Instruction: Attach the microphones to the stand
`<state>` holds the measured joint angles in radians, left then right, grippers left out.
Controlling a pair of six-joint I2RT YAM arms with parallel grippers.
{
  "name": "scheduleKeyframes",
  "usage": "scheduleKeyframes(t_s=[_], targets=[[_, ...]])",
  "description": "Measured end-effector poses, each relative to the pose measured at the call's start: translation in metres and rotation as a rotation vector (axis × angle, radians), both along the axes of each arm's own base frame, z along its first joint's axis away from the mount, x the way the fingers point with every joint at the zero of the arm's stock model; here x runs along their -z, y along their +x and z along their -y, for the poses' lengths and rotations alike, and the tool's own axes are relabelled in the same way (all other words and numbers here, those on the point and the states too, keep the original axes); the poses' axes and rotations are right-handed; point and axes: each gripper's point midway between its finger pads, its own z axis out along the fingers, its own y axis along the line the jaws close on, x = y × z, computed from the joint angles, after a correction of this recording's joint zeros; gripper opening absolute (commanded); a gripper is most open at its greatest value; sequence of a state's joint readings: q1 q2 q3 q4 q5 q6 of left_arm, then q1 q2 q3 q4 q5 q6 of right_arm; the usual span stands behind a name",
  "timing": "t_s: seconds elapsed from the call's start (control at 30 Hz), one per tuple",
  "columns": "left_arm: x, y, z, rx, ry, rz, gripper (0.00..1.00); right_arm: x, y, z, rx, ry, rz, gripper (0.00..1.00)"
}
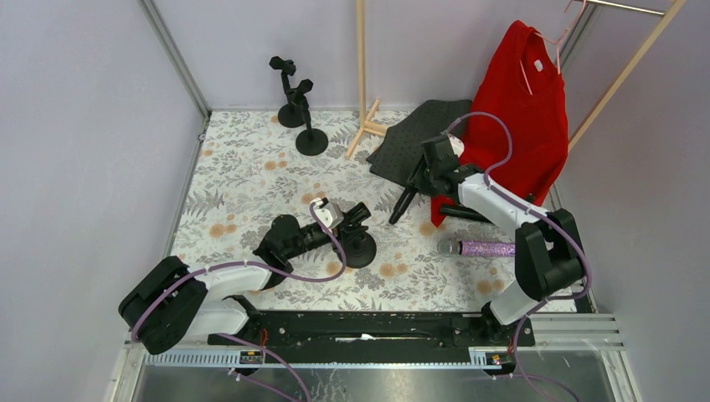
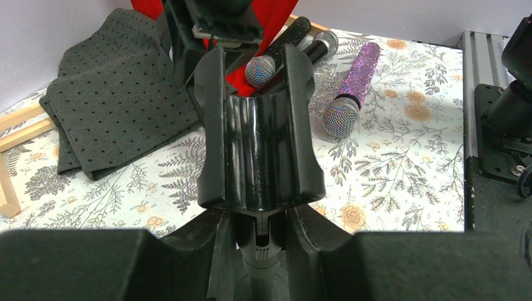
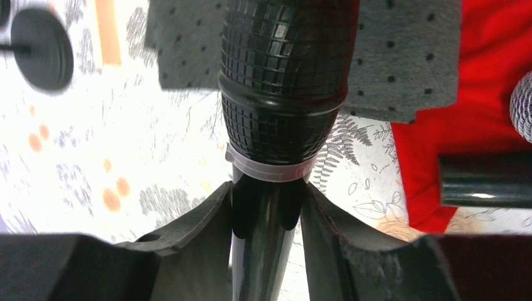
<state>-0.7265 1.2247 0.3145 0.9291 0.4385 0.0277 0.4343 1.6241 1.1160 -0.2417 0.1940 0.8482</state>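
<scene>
My left gripper pinches the stand stem; my right gripper clamps a black microphone. Skewed entry could miss the clip.

The top external camera looks down from above and behind the arm bases over the floral table. The left wrist camera faces low across it, with a stand close before the lens. Beyond are the grey mat and glittery purple microphone, both also seen from above. The right wrist camera sits closer still along a black microphone, facing that mat.
</scene>
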Motion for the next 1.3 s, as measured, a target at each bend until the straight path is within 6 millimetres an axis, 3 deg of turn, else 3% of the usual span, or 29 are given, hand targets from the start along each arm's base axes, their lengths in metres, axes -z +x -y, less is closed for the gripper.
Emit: scheduleKeyframes(t_s=[0.1, 0.2, 0.47, 0.7, 0.83, 0.97, 1.3], targets=[[0.0, 0.001, 0.0, -0.005, 0.0, 0.001, 0.0, -0.007, -0.013, -0.01, -0.182, -0.011, 0.012, 0.0], [0.0, 0.001, -0.001, -0.01, 0.0, 0.001, 0.01, -0.002, -0.03, -0.021, -0.361, -0.024, -0.004, 0.0], [0.0, 0.002, -0.001, -0.021, 0.003, -0.002, 0.01, 0.033, -0.085, -0.029, -0.655, -0.147, -0.16, 0.02], [0.0, 0.003, -0.002, -0.024, 0.003, -0.002, 0.01, 0.069, -0.113, -0.026, -0.743, -0.228, -0.289, 0.06], [0.0, 0.003, -0.002, -0.024, 0.004, -0.002, 0.01, 0.089, -0.12, -0.015, -0.735, -0.284, -0.353, 0.22], [0.0, 0.003, -0.002, -0.027, 0.005, -0.002, 0.01, 0.092, -0.119, -0.014, -0.727, -0.309, -0.351, 0.48], [0.001, 0.003, -0.002, -0.027, 0.008, 0.002, 0.01, 0.092, -0.108, -0.012, -0.699, -0.366, -0.303, 0.69]])
